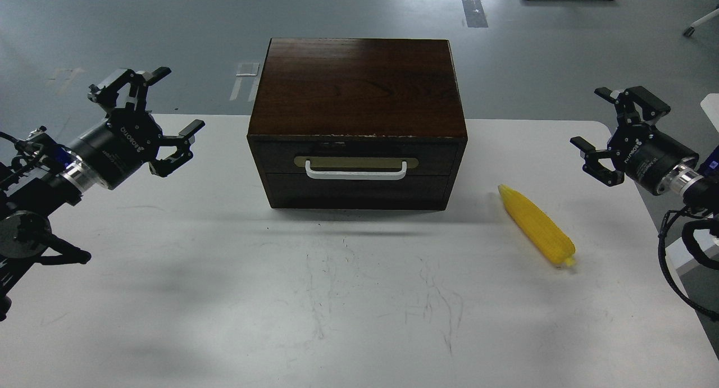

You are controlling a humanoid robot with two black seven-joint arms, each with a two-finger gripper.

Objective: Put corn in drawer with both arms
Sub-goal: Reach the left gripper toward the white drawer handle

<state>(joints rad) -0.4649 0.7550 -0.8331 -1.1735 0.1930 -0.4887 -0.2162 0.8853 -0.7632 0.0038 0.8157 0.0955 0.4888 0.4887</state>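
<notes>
With the drawer (356,155) shut in the box, the corn (537,225) lies on the surface just right of it, while left gripper (164,110) and right gripper (600,127) flank it, fingers released, ready to share pulling and picking.

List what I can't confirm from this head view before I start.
- Inside of the drawer: it is shut, so its front hides any contents.
- Box back and sides: hidden by its own top and front.
- Left arm and right arm past the wrists: cut off by the picture's edges.
</notes>
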